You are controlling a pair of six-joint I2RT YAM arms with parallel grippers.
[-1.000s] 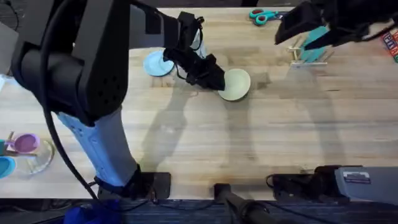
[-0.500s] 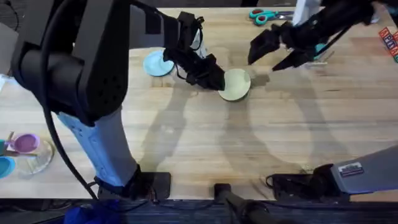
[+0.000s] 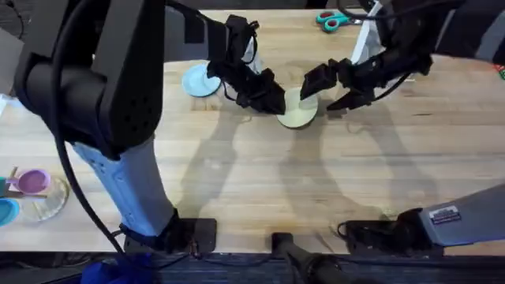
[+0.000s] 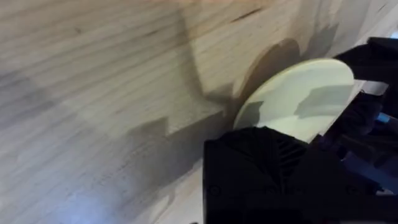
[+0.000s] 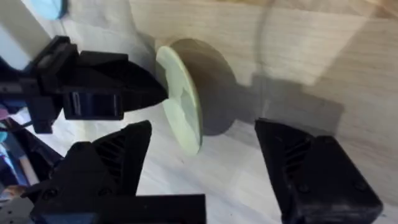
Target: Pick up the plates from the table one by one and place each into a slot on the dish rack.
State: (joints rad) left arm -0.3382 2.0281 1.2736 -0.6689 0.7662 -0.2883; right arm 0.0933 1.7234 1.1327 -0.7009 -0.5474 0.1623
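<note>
The pale yellow-cream plate [image 3: 300, 112] stands tilted up off the table [image 3: 252, 166] near the middle. My left gripper [image 3: 272, 99] is shut on its left rim. In the right wrist view the plate [image 5: 185, 109] shows nearly edge-on, with the left gripper [image 5: 149, 93] pinching its rim. My right gripper [image 3: 318, 95] is open just to the plate's right, one finger on each side of the plate's edge [image 5: 211, 168]. The plate also shows in the left wrist view [image 4: 301, 93]. The light blue plate [image 3: 197, 80] lies flat farther left. My right arm hides the dish rack.
Teal-handled scissors [image 3: 335, 17] lie at the far edge. A clear glass dish [image 3: 49, 201] with a purple dish [image 3: 31, 181] and a teal one [image 3: 6, 211] sits at the near left. A red item [image 3: 500, 69] is at the right edge.
My right arm has swung left and nearer from the far right corner to the cream plate, its fingers open. The left gripper and both plates have stayed put.
</note>
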